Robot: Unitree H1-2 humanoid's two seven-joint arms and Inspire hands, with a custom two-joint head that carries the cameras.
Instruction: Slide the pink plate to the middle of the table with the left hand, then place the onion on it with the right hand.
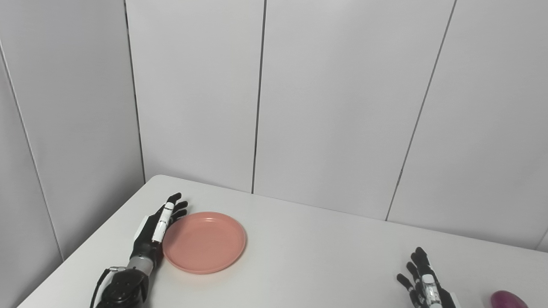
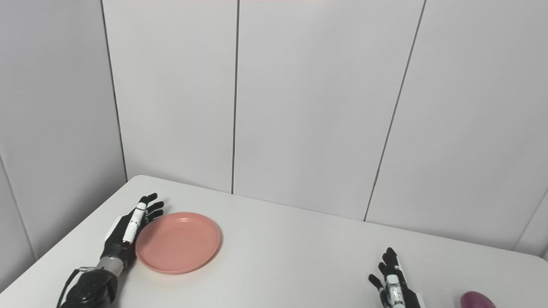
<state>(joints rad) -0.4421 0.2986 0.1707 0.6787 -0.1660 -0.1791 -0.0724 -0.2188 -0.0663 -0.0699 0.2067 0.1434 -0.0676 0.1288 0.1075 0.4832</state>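
Note:
The pink plate (image 1: pixel 204 241) lies flat on the white table (image 1: pixel 308 252), toward its left side. My left hand (image 1: pixel 156 226) rests open right against the plate's left rim, fingers stretched toward the far wall. At the bottom right edge a purple onion (image 1: pixel 508 299) is partly cut off by the frame. My right hand (image 1: pixel 421 280) stands open just left of the onion, fingers spread and pointing toward the far wall, a short gap away from it. Neither hand holds anything.
Grey wall panels close off the table at the back and on the left. The table's rounded far left corner (image 1: pixel 158 177) is just beyond my left hand. White tabletop stretches between the plate and my right hand.

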